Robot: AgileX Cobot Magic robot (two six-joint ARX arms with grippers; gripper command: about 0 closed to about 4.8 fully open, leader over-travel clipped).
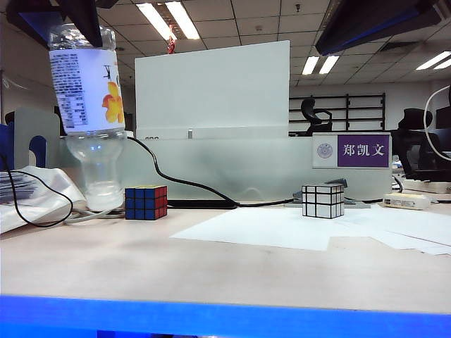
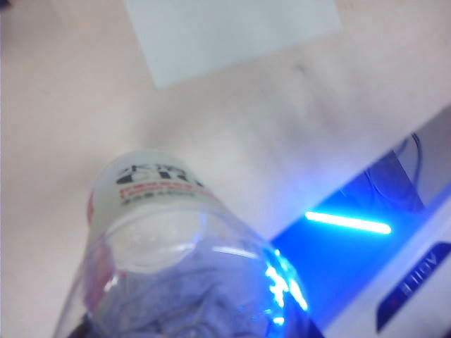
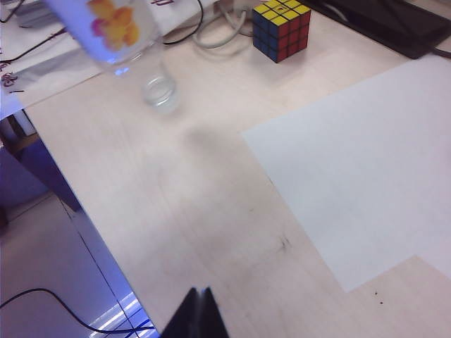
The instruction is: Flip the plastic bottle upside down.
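The plastic bottle point(image 1: 91, 120) hangs neck down at the far left of the exterior view, its fruit label facing the camera. My left gripper point(image 1: 70, 28) is shut on the bottle's base end from above, and only its dark fingers point(image 1: 86, 20) show at the top edge. In the left wrist view the bottle point(image 2: 162, 239) fills the foreground and hides the jaws. The right wrist view shows the bottle point(image 3: 116, 32) with its neck above the desk, its shadow lying apart from it. My right gripper point(image 3: 201, 296) is shut and empty, over the desk near the front edge.
A coloured puzzle cube point(image 1: 146, 202) stands just right of the bottle's neck. A silver mirror cube point(image 1: 323, 200) sits further right. White paper sheets point(image 1: 282, 229) lie on the desk point(image 1: 141, 267). Cables point(image 1: 176, 179) and a plastic bag point(image 1: 32, 193) lie at the back left.
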